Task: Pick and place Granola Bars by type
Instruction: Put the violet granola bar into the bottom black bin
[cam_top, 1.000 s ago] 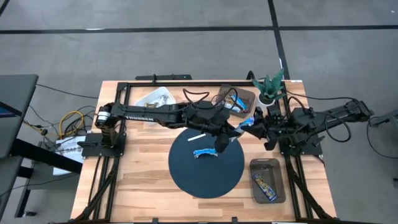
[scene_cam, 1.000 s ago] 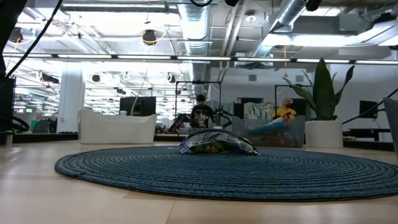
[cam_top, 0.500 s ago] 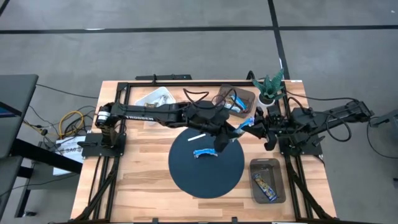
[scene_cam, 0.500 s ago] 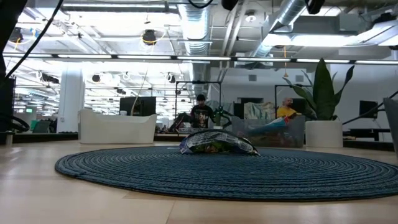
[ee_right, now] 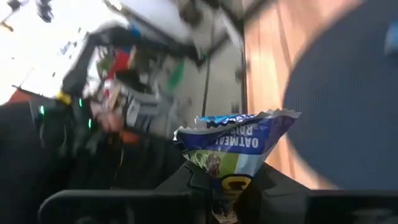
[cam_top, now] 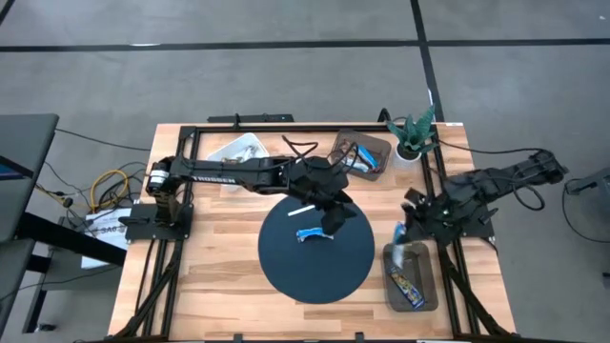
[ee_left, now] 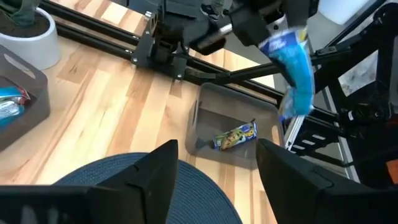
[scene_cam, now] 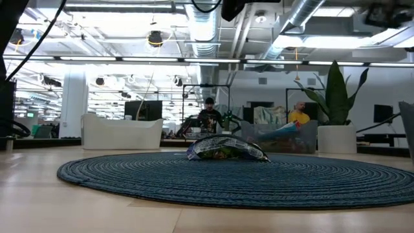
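A blue granola bar (cam_top: 310,233) lies flat on the round dark blue mat (cam_top: 286,267); the low view shows this bar (scene_cam: 223,150) too. My left gripper (cam_top: 335,221) hovers open just right of it, nothing between its fingers (ee_left: 155,177). My right gripper (cam_top: 410,227) is shut on a second blue bar (ee_left: 291,68) above the far end of the grey bin (cam_top: 424,286) at the near right. A multicoloured bar (ee_left: 236,135) lies in that bin. My right gripper pinches the blue bar by one end (ee_right: 225,180) between its two fingers. The rest of the bar juts past the fingertips, its crimped free end (ee_right: 239,121) farthest out. In the left wrist view the bar hangs slanting below the gripper, clear of the bin.
A thin white strip (cam_top: 302,211) lies on the mat's far part. At the far edge stand a bin with blue bars (cam_top: 362,152), a pale bin (cam_top: 238,150) and a small potted plant (cam_top: 415,133). Black frame rails (cam_top: 443,191) border the table.
My left gripper has opened and let go of the blue bar, and stayed nearly in place, over the mat. My right gripper, shut on that bar, has carried it from the meeting place toward the near edge, above the near-right bin.
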Controlling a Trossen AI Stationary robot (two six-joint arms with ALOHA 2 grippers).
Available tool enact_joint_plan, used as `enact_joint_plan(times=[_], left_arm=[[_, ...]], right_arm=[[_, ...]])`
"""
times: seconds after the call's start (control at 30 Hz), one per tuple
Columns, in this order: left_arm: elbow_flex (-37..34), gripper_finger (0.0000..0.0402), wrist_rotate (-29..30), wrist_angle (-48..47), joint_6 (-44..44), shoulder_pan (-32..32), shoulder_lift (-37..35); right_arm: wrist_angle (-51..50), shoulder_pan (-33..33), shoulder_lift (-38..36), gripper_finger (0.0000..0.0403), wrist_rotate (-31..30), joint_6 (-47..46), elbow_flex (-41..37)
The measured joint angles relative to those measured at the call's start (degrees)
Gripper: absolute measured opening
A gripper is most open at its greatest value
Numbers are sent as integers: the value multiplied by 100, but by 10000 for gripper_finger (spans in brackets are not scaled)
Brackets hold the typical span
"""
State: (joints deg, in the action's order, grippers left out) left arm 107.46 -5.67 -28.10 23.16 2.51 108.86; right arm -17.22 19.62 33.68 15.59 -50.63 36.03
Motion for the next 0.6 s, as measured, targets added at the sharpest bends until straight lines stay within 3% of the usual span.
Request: enact_joint_plan(times=[0.2, 0.33, 0.6], left_arm=[[0, 211, 59, -168, -149, -7, 0], [0, 211, 60, -317, -170, -16, 0], [0, 211, 79, -348, -259, -29, 0]], right_arm=[[-1357, 590, -286, 15, 162, -883, 2], [-1756, 932, -296, 11, 103, -1300, 2], [-2206, 1444, -253, 54, 237, -2105, 2]])
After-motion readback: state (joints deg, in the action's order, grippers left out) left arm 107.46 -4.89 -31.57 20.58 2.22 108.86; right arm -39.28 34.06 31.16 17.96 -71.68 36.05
